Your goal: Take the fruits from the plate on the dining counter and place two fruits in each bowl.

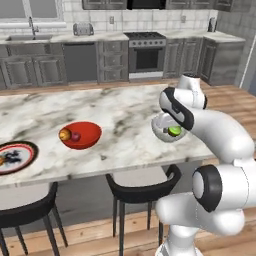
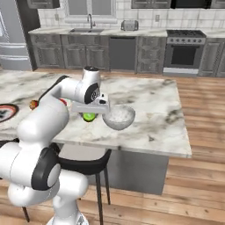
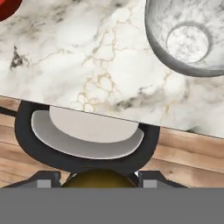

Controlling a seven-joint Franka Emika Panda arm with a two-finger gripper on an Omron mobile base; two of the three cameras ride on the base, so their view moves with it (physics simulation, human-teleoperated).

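My gripper (image 2: 89,113) is shut on the green fruit (image 2: 89,117), which hangs high above a stool at the dining counter (image 2: 149,110), left of the glass bowl (image 2: 118,117) and close to the counter's near edge. In the hand view the fruit (image 3: 98,178) sits between the gripper's (image 3: 98,183) tips, and the glass bowl (image 3: 188,39) lies up to the right with nothing in it. In the left base view the green fruit (image 1: 175,131) shows against the glass bowl (image 1: 161,125). The red bowl (image 1: 80,135) holds an orange fruit (image 1: 65,134) and a dark red one (image 1: 75,136). A small orange fruit (image 1: 2,161) lies on the plate (image 1: 22,150).
Black stools (image 1: 142,190) with grey seats stand under the counter's near edge; one stool (image 3: 83,144) is directly below my hand. Dark grey cabinets and an oven (image 1: 146,55) line the back wall. Wooden floor lies to the right of the counter.
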